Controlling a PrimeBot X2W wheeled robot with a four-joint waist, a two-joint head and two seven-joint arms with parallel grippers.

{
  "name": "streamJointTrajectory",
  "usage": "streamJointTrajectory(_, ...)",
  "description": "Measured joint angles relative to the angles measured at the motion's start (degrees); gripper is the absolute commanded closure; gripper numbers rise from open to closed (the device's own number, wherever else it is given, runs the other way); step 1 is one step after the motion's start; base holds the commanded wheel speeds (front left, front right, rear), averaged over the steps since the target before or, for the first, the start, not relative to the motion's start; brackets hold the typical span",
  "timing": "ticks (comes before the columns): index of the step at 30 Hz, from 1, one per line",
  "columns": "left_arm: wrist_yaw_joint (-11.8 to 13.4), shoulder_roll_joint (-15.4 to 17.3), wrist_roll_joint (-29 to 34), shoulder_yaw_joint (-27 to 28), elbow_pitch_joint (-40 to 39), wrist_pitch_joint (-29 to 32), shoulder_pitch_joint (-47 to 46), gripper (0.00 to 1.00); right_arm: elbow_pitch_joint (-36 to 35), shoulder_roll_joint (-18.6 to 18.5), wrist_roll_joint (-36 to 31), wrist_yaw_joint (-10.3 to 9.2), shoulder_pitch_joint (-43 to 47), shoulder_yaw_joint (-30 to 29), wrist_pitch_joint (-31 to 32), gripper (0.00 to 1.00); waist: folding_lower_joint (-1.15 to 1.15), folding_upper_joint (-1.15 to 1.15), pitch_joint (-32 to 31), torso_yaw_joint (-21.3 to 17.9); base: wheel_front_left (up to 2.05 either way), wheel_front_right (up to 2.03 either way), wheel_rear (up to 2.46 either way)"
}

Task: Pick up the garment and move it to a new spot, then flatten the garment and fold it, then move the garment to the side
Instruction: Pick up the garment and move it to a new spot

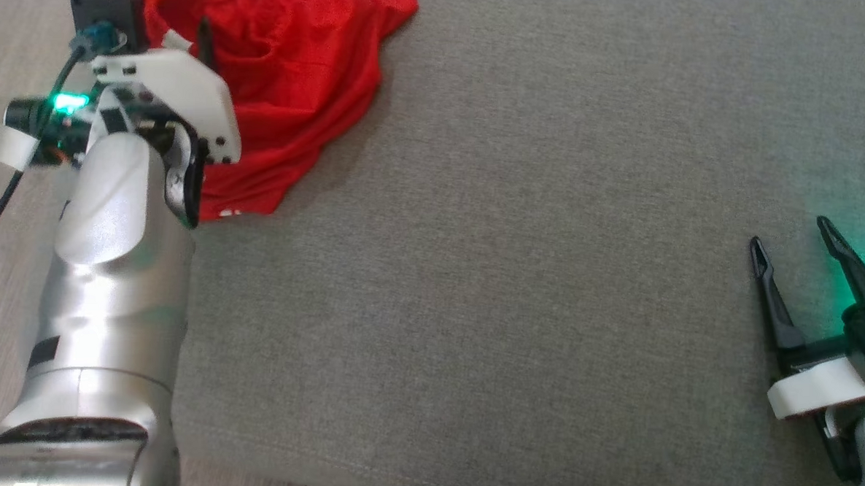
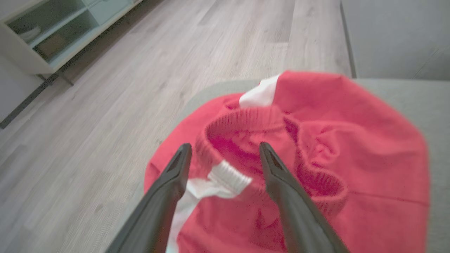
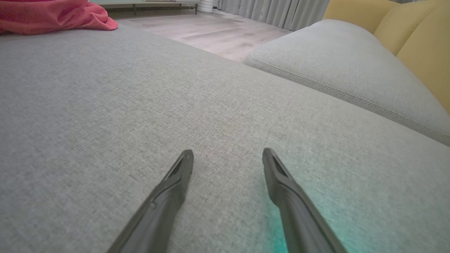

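Your left hand [image 2: 225,151] is spread wide above the crumpled red garment [image 2: 358,147]. Its two fingers stand either side of the elastic waistband [image 2: 246,116] and a white ribbed patch [image 2: 230,177]. It grips nothing, and contact with the cloth cannot be confirmed. Your right hand [image 1: 790,236] is likewise spread and empty, low over the grey seat cushion [image 1: 520,254], well apart from the garment. The garment lies bunched at the cushion's far left corner, beside the wooden floor [image 2: 105,105].

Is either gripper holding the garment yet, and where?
Nothing held. Left gripper is open over the garment at its waistband; right gripper open above the cushion.
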Motion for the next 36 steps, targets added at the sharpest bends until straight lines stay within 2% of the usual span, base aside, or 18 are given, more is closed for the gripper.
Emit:
streamJointTrajectory(4,3.63,0.96,1.55,-0.20,7.90,0.56,-1.42,0.00,-1.12,-0.25,0.25,0.00,-0.39,0.51,-0.05,0.00,-0.01,0.00,1.23,-1.39,0.00,0.00,0.00)
streamJointTrajectory(6,4.55,1.85,1.83,-0.27,10.54,-0.30,-1.83,0.00,-1.25,-0.26,0.55,0.00,-0.71,0.82,-0.10,0.00,-0.01,0.00,1.51,-1.94,0.00,0.00,0.00)
streamJointTrajectory(7,4.69,2.30,1.83,-0.27,11.33,-1.67,-2.02,0.69,-1.26,-0.26,0.55,0.00,-0.87,0.93,-0.14,0.00,-0.01,0.00,1.62,-2.13,0.00,0.00,0.00)
streamJointTrajectory(8,4.76,2.74,1.86,-0.37,12.03,-2.94,-2.33,1.00,-1.25,-0.26,0.56,0.00,-1.05,1.01,-0.14,0.00,-0.01,0.00,1.68,-2.27,0.00,0.00,0.00)
streamJointTrajectory(14,4.07,4.11,4.30,-3.36,13.28,-11.67,-6.41,1.00,0.57,0.52,1.07,0.00,-1.48,1.15,-0.13,0.00,-0.01,0.00,-0.07,-2.47,0.00,0.00,0.00)
streamJointTrajectory(22,0.78,5.01,8.64,-9.28,10.38,-17.17,-14.45,1.00,3.90,5.64,2.05,0.00,-1.68,4.14,-0.12,0.00,-0.02,0.00,-6.36,-5.33,0.00,0.00,0.00)
streamJointTrajectory(26,-2.32,4.76,9.65,-11.47,7.06,-18.07,-18.41,1.00,4.91,7.61,2.65,0.00,-1.67,4.25,-0.11,0.00,-0.02,0.00,-9.67,-9.20,0.00,0.00,0.00)
streamJointTrajectory(30,-5.61,2.65,7.54,-11.92,4.41,-17.93,-20.61,1.00,5.71,8.64,3.02,0.00,-1.59,4.17,-0.11,0.00,-0.02,0.00,-12.53,-14.28,0.00,0.00,0.00)
streamJointTrajectory(36,-7.23,-0.22,3.74,-13.37,1.22,-16.46,-21.36,1.00,5.83,9.21,5.52,0.00,-1.53,4.31,-0.11,0.00,-0.02,0.00,-15.72,-23.35,0.00,0.00,0.00)
